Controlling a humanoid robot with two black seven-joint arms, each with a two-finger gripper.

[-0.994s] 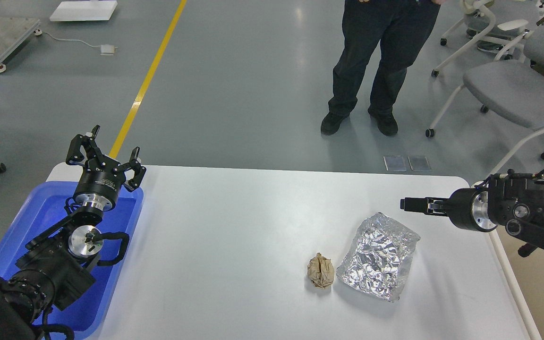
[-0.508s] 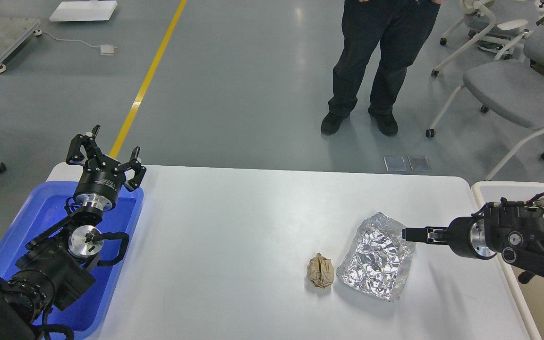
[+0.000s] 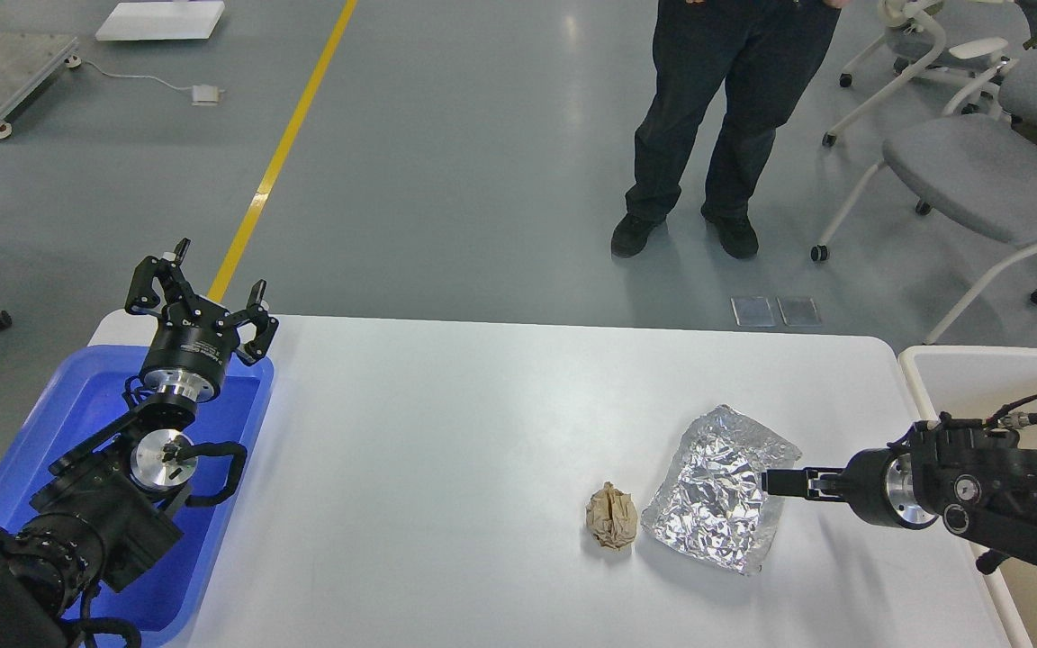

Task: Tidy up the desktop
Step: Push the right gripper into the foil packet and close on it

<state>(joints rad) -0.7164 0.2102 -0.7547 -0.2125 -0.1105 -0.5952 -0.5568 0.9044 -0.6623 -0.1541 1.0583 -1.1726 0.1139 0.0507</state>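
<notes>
Right gripper [image 3: 775,482] has dropped and come nearer over the last second: it was hanging above the far right of the desktop [image 3: 446,450], clear of everything, and now its tip sits at the right edge of the crumpled foil sheet [image 3: 718,488], still well above the table. It's seen side-on and dark, so I can't tell how far its jaws are open or whether they have the foil yet; the foil itself hasn't shifted. Left gripper [image 3: 199,301] hasn't moved, parked over the far end of the blue tray [image 3: 50,432] at the left, jaws spread wide, nothing in them. The desktop carries two bits of litter, right of centre on the near side: the foil and a brown paper wad [image 3: 611,516] just left of it, close but apparently not touching. Cream bin [image 3: 978,378] sits off the right edge. Looks like a foil pickup for the bin is starting; nothing cleared yet.
</notes>
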